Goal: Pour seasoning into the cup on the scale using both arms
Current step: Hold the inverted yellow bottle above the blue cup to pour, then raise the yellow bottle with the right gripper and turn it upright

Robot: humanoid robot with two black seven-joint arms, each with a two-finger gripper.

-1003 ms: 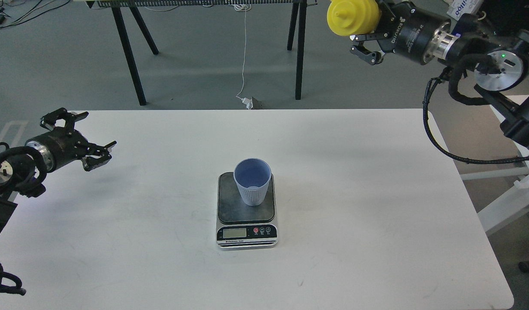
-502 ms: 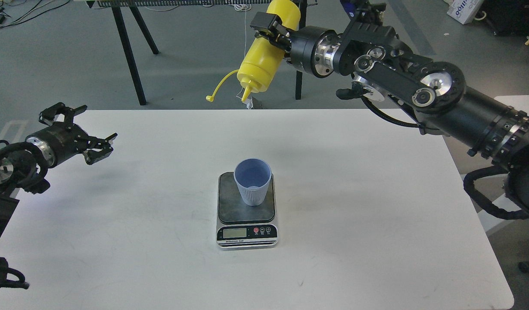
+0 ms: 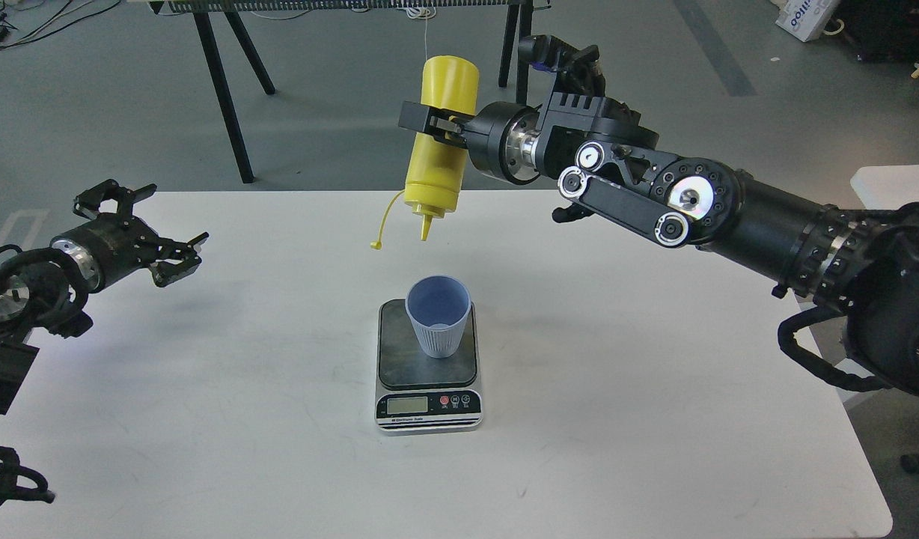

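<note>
The light-blue ribbed cup (image 3: 438,316) stands upright on the dark platform of the scale (image 3: 428,365) in the middle of the white table; I see nothing in it. My right gripper (image 3: 429,123) is shut on the yellow seasoning bottle (image 3: 438,142) and holds it upside down, nozzle pointing down, above and behind the cup. The bottle's cap hangs open on its strap (image 3: 382,227) to the left of the nozzle. My left gripper (image 3: 176,258) is open and empty above the table's left edge, far from the cup.
The white table (image 3: 654,419) carries only the scale and cup. Black legs of another table (image 3: 224,97) stand on the grey floor behind. A white cable (image 3: 423,112) hangs down there. My right arm (image 3: 699,217) spans the table's back right.
My right arm has swung the bottle from the far upper right to the left and down, turning it nozzle-down above the cup. The left gripper has barely shifted.
</note>
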